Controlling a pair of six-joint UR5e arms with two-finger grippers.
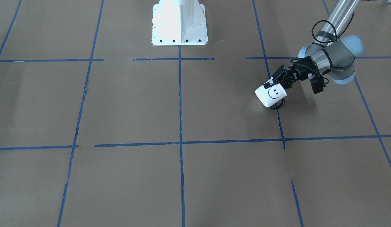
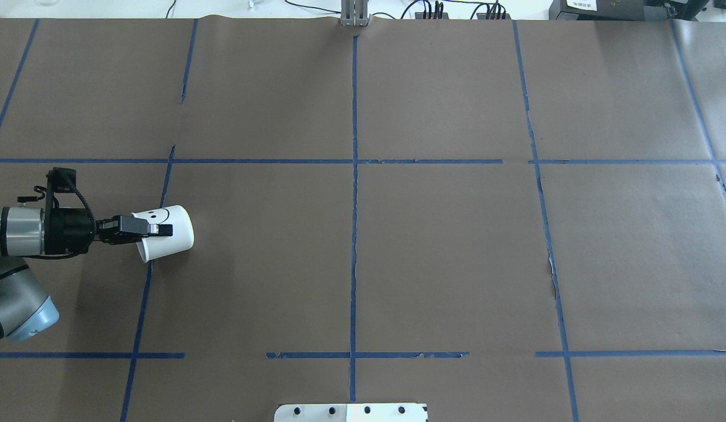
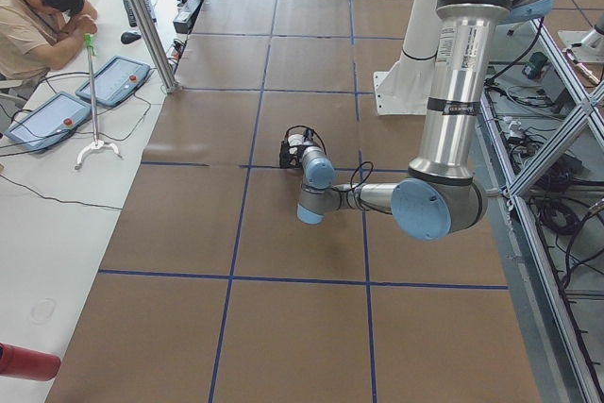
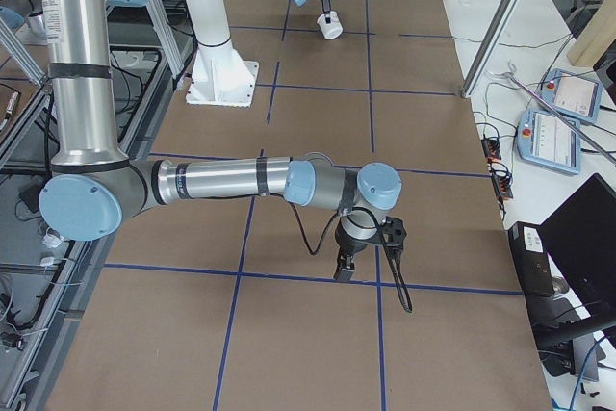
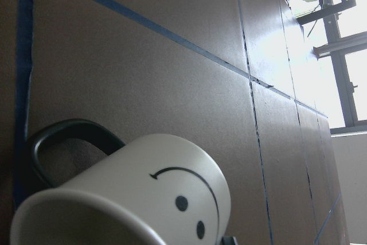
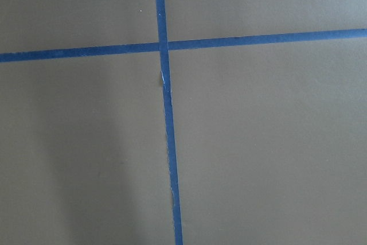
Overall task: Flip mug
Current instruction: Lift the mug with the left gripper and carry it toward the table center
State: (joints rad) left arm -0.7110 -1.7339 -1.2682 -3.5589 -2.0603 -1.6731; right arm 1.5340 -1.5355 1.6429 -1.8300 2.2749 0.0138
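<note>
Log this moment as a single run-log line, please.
left tool: shut on mug rim | mug: tilted on side, handle down | right tool: far from mug, state unclear | flip: not done

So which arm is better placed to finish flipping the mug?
Left. The left hand grips the rim of the tilted mug. The right hand hangs at the other end of the table, and its wrist camera shows only blue tape on the surface.
</note>
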